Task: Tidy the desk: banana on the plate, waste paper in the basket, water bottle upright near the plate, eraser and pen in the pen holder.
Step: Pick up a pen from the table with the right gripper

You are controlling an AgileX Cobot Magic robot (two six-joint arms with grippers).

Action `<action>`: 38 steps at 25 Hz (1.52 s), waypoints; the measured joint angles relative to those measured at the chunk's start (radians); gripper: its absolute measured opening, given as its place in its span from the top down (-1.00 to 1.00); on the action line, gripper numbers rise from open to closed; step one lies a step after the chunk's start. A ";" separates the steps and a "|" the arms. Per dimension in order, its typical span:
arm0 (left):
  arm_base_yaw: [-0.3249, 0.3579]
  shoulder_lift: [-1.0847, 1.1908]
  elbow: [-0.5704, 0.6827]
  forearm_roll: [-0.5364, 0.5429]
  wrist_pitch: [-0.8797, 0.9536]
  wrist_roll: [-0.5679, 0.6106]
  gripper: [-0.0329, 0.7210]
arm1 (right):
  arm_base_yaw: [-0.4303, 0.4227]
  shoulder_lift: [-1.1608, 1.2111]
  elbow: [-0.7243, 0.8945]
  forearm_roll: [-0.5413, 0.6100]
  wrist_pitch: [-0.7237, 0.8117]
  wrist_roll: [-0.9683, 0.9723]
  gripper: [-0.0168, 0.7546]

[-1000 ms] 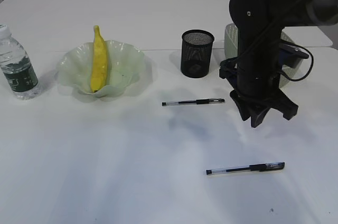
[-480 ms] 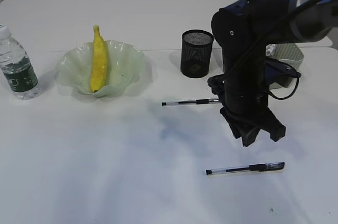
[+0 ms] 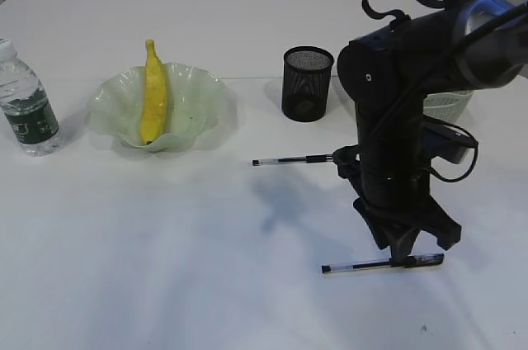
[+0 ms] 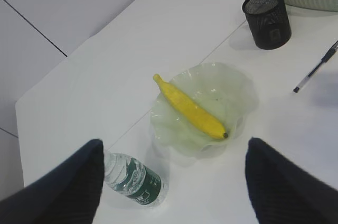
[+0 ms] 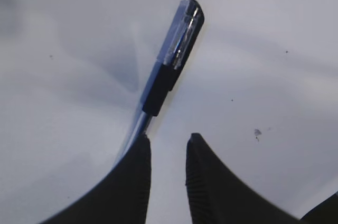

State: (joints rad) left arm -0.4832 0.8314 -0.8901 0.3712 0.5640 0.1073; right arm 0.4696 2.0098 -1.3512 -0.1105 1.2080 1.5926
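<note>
My right arm has dropped from beside the pen holder (image 3: 308, 83) to the near pen (image 3: 382, 264), right fingers (image 5: 141, 182) narrowly parted, gripping nothing. Banana (image 3: 153, 102) plated, bottle (image 3: 25, 100) upright; both pens remain. Left fingers (image 4: 55, 184) wide apart.

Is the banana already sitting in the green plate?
Yes, the banana lies lengthwise inside the wavy-rimmed green plate, its stem end poking over the far rim.
</note>
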 joint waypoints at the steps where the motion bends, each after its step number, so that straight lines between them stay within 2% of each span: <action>1: 0.000 0.000 0.000 0.000 0.000 0.000 -0.66 | 0.000 0.000 0.000 0.000 -0.002 0.000 0.50; 19: 0.000 0.000 0.000 0.000 0.000 0.000 -0.66 | 0.000 0.000 0.004 -0.030 -0.004 0.000 0.50; 24: 0.000 0.000 0.000 0.001 0.000 0.000 -0.66 | 0.000 0.000 0.004 0.012 -0.008 0.000 0.50; 31: 0.000 0.000 0.000 0.001 0.000 0.000 -0.66 | 0.000 0.000 0.006 0.090 -0.107 0.005 0.50; 38: 0.000 0.000 0.000 0.001 0.000 -0.002 -0.66 | 0.000 0.000 0.006 0.133 -0.117 0.008 0.50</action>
State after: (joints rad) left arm -0.4832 0.8314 -0.8901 0.3721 0.5640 0.1056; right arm 0.4696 2.0098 -1.3453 0.0221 1.0912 1.6004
